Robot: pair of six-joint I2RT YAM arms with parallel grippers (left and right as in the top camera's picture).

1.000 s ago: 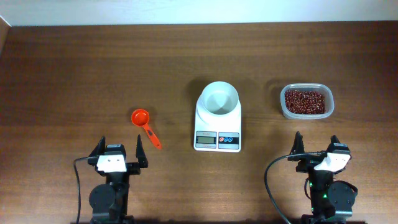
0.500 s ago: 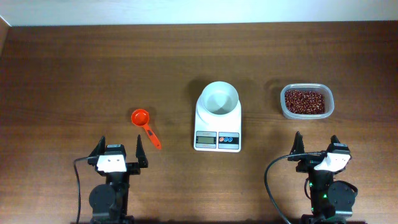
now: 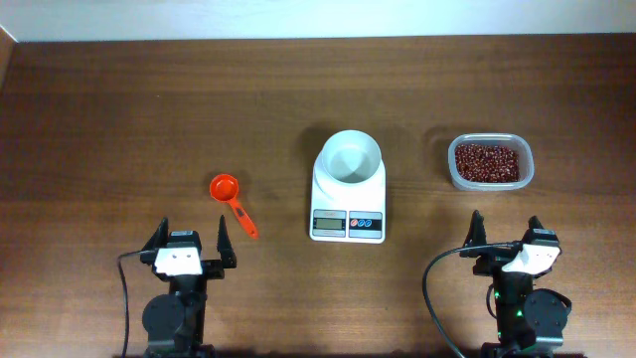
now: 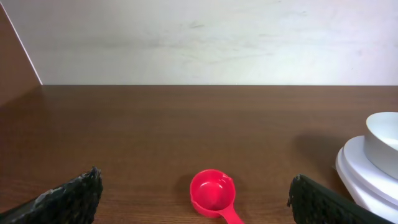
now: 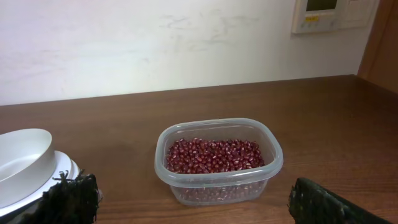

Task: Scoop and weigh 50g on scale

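Two arms sit low in the overhead frame, one at lower left and one at lower right, both clear of everything on the tabletop. The left fingers are spread wide with nothing between them; the right fingers are spread just as wide and equally empty.

At the centre stands the scale. Its long axis runs up and down the frame, with the display and the red and blue buttons at the lower end, facing the arms, and the round white bowl at the upper end. The bowl looks empty.

Right of the scale, well apart from it, is a clear tub with its longer side running left to right. The beans lie inside it as a loose dark red heap. In the right wrist view the tub sits centred between the dark fingers.

Left of the scale lies an orange-red scoop, cup at upper left, handle slanting toward lower right, its tip near the left arm. In the left wrist view the scoop's cup lies between the fingers, opening upward.
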